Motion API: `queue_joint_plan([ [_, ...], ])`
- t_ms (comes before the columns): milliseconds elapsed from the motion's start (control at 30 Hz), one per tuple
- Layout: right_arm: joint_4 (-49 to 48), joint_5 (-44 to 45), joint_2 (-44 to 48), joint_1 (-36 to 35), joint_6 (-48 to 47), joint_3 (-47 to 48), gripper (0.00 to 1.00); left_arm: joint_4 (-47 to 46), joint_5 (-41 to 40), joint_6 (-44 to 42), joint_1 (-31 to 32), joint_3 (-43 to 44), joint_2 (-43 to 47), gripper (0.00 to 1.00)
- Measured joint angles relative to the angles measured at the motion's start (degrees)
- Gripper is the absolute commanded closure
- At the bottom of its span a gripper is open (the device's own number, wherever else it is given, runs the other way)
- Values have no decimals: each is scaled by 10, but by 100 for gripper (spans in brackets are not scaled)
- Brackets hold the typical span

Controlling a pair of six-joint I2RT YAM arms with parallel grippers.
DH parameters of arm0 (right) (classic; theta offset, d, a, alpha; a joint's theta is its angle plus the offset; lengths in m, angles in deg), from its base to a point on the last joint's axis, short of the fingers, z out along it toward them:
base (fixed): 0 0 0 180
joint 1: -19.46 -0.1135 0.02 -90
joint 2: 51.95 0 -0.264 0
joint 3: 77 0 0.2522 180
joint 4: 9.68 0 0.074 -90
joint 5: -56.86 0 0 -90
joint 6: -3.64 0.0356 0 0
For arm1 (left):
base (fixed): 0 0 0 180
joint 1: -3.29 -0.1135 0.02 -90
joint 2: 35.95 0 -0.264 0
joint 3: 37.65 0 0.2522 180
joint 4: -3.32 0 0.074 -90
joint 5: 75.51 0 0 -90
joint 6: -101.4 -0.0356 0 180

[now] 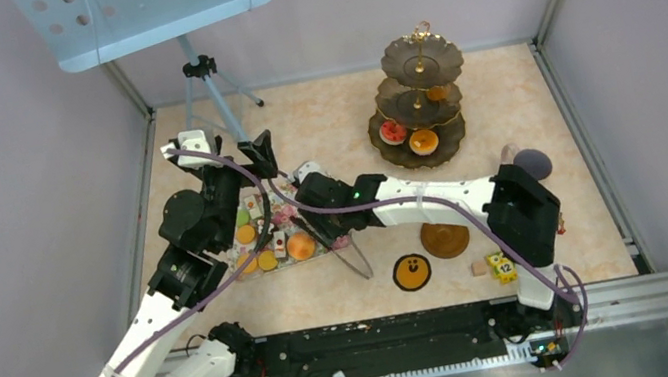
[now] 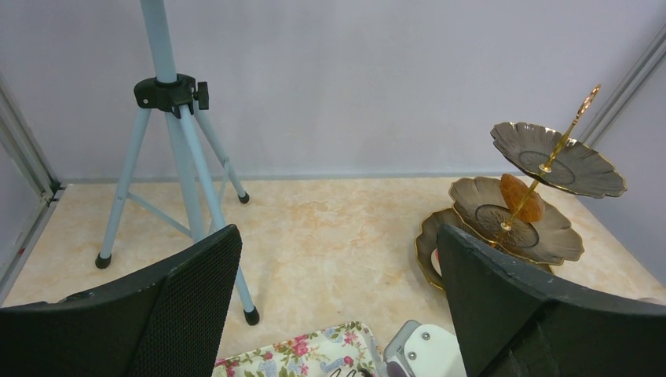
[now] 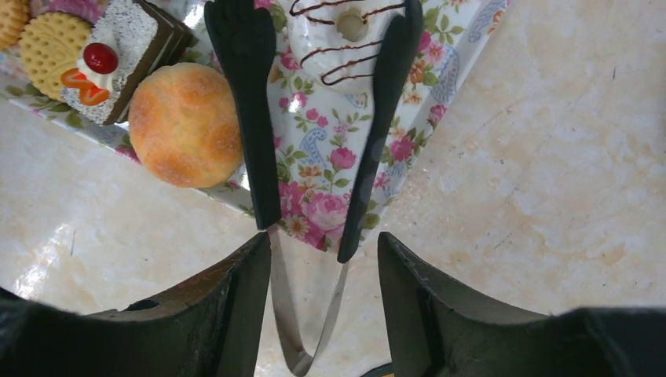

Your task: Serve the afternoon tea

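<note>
in the top view the floral tray (image 1: 319, 247) at centre left lies mostly under both arms, so its pastries show only in part. the grey mug (image 1: 536, 162) at right is half behind the right arm. in the left wrist view the stand's (image 2: 514, 216) lowest tier sits largely behind the left gripper's (image 2: 338, 236) finger (image 2: 503, 306) at lower right. in the right wrist view the top edge cuts off the white drizzled pastry (image 3: 338, 35).

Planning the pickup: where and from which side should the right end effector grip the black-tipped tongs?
Probably the bare metal arms just ahead of the bend, from straight above. The tongs lie flat, V opening toward the doughnut, so the right end effector can straddle both arms.
</note>
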Motion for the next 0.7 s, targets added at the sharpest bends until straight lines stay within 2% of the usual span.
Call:
queue_joint_plan([
  [33, 1, 5, -5, 0, -2, 2, 47, 0, 0, 0, 0, 0, 0, 1],
  [167, -3, 15, -9, -2, -3, 1, 29, 0, 0, 0, 0, 0, 0, 1],
  [233, -24, 16, -7, -3, -3, -10, 26, 0, 0, 0, 0, 0, 0, 1],
  [467, -102, 5, 20, -3, -3, -125, 22, 0, 0, 0, 0, 0, 0, 1],
  [700, -159, 9, 21, -19, -3, -196, 21, 0, 1, 0, 0, 0, -4, 1],
])
